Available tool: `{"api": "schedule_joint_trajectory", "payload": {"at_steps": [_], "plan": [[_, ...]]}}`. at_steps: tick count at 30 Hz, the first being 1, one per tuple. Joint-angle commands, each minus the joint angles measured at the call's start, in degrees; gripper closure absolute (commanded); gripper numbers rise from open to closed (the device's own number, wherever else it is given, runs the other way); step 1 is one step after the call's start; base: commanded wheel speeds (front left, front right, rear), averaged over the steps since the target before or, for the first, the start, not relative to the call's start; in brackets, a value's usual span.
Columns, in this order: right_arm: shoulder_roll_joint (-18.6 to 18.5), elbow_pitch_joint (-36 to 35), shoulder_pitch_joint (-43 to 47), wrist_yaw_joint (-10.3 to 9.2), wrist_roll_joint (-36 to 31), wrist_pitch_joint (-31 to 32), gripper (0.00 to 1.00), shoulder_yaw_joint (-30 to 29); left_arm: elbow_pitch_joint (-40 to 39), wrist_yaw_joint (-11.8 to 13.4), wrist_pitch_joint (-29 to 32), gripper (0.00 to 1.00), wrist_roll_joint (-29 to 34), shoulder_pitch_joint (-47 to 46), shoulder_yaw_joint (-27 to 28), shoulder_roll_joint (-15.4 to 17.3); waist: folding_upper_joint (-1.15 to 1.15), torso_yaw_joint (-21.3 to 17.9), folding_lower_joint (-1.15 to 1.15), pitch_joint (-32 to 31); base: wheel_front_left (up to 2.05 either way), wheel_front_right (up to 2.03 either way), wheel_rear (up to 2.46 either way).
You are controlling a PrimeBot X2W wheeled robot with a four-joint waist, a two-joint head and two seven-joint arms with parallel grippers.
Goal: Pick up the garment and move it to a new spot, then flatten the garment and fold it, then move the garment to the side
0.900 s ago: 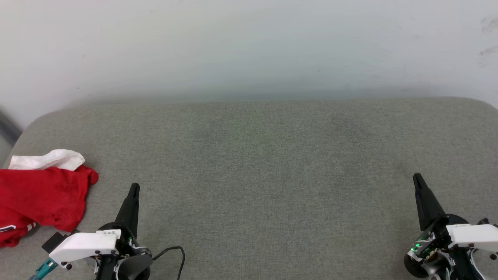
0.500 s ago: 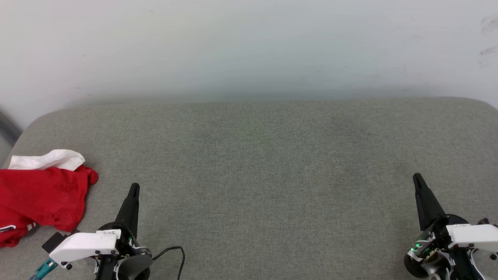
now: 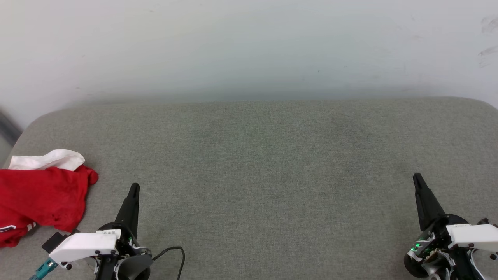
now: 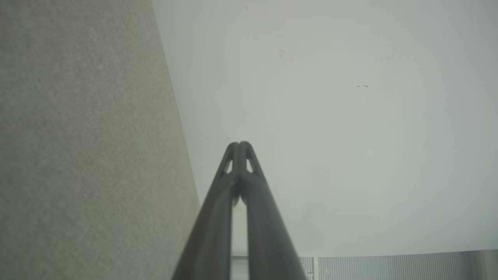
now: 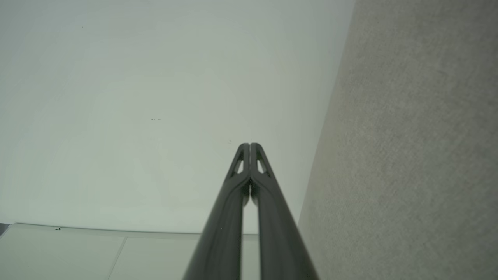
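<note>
Grey cushion [image 3: 272,163] carries the crumpled garment [image 3: 39,202] at its left edge; left gripper [image 3: 133,187] and right gripper [image 3: 417,177] rest closed, empty.

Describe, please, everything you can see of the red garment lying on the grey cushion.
The garment is a red shirt of thin-looking fabric, lying loosely bunched and wrinkled at the left end of the grey upholstered cushion, partly cut off by the head view's left edge. A white part sticks out along its far side, and red-and-white striped trim shows at its near edge. It rests on the cushion alone; the left gripper, shut, stands apart to its right.
</note>
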Motion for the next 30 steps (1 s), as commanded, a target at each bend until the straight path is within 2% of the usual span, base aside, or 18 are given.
{"api": "schedule_joint_trajectory", "payload": {"at_steps": [1, 13, 14, 23, 30], "plan": [[0.21, 0.06, -0.64, -0.02, 0.19, -0.04, 1.0, 0.03, 0.01, -0.19, 0.12, 1.0, 0.05, -0.32, 0.1, -0.11, 0.0, 0.0, 0.0, 0.0, 0.0, 0.0, 0.0], [0.0, 0.12, 0.09, 0.0, -0.03, -0.02, 1.0, 0.0, 0.14, 0.01, -0.03, 1.0, 0.0, 0.06, -0.06, 0.0, 0.0, 0.0, 0.0, 0.0, 0.0, 0.0, 0.0], [0.01, 0.48, 0.35, 0.0, -0.04, -0.04, 0.0, 0.04, 0.48, 0.02, -0.05, 0.0, 0.01, 0.26, -0.18, -0.01, 0.0, 0.0, 0.0, 0.0, 0.0, 0.0, 0.0], [-0.13, -1.29, 1.32, 0.0, -1.65, -2.39, 0.0, 0.98, -0.73, 0.02, -2.63, 0.0, 1.02, -0.25, -3.43, -0.03, 0.0, 0.07, 0.0, 0.02, 0.0, 0.0, 0.0], [-1.1, -2.53, 1.93, 0.0, -5.48, -4.46, 0.0, 2.17, -2.52, 0.02, -4.52, 0.0, 6.27, -0.52, -5.32, -0.02, 0.0, 0.26, 0.0, 0.0, 0.0, 0.0, 0.0]]}}
